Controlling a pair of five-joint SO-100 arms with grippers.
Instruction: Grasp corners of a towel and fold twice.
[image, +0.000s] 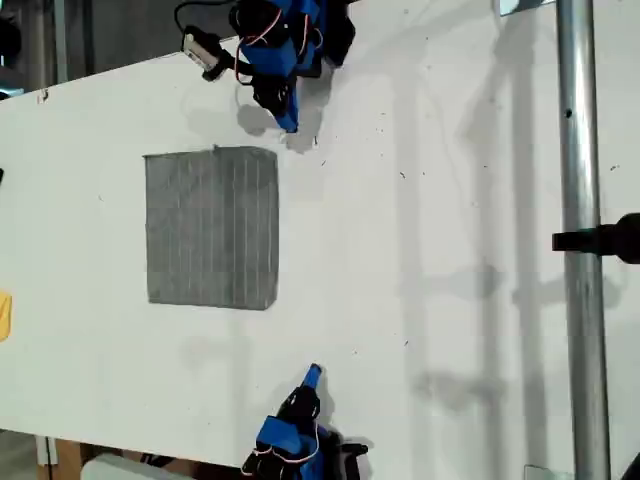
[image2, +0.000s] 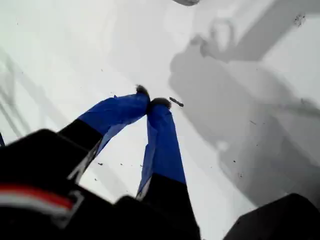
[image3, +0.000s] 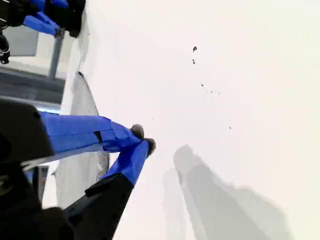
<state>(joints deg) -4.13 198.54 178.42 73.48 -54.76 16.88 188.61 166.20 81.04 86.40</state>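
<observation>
The towel (image: 211, 228) lies flat and spread on the white table (image: 450, 300), towards the exterior view's left, its pale stripes running up and down that view. All four edges rest on the table and nothing touches it.

Just past the towel's far right corner (image: 275, 152), as the exterior view shows it, hangs the blue tip of one arm (image: 285, 60). It is near that corner but apart from the cloth. On the opposite side of the towel, below its near right corner in that view, stands another arm (image: 295, 430), well clear of the cloth. I cannot say for sure from the wrist views which of these two is which.

My first gripper (image2: 151, 97) has its jaws clenched tip to tip with nothing between them. Only bare table and shadows lie under it.

My second gripper (image3: 142, 138) is likewise closed on nothing. The towel (image3: 80, 165) shows as a grey strip beside it, not touching its fingers (image3: 75, 132).

Well to the right of the towel in the exterior view, a metal pole (image: 580, 300) crosses the picture from top to bottom.
</observation>
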